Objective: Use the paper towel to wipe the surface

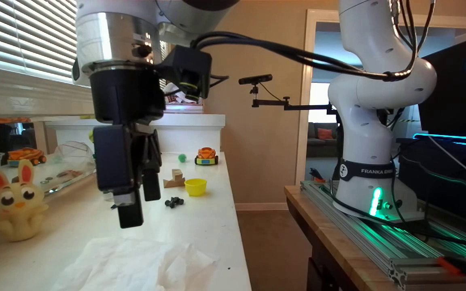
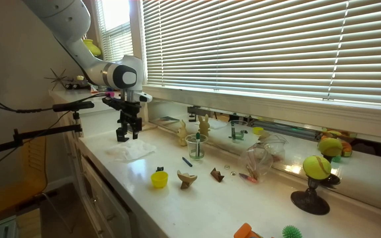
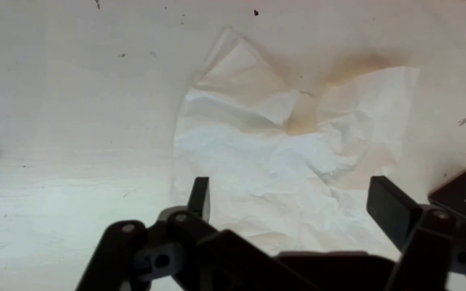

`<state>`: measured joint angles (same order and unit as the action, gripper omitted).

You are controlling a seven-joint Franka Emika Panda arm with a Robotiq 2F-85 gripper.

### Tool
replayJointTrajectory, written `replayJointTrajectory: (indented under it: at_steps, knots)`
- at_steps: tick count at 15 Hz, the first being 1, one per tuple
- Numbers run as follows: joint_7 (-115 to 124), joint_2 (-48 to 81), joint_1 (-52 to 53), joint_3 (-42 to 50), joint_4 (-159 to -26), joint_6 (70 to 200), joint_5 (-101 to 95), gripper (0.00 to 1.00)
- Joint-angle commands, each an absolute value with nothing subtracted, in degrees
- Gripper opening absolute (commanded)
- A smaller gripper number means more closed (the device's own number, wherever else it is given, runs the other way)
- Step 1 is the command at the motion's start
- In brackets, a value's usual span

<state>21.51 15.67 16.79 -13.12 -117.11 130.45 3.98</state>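
Observation:
The paper towel is a crumpled white sheet lying on the counter, seen in both exterior views (image 1: 136,264) (image 2: 132,150). In the wrist view the paper towel (image 3: 257,157) spreads across the middle, with some raised folds at its upper edge. The surface is a white countertop (image 1: 221,226) with a straight edge, also in the other views (image 2: 210,205) (image 3: 75,121). A few dark specks lie on it. My gripper (image 1: 141,202) points down above the towel, also in an exterior view (image 2: 129,136). In the wrist view its fingers (image 3: 287,196) are wide apart with nothing between them.
A toy bunny (image 1: 16,206) stands by the mirror at the counter's back. A yellow cup (image 2: 159,179), a clear cup (image 2: 190,150), a blue pen (image 2: 187,161) and wooden pieces (image 2: 187,180) stand further along. A black box (image 3: 465,196) shows beside the towel in the wrist view.

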Motion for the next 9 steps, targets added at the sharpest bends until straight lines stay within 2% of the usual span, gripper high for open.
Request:
replayJointTrajectory:
  at_steps: [1,9]
  knots:
    - [21.7,16.0,17.4,-12.6,-116.6,129.8,4.1,1.00]
    - [31.5,20.0,19.4,-10.1,-116.0,135.5,2.2,1.00]
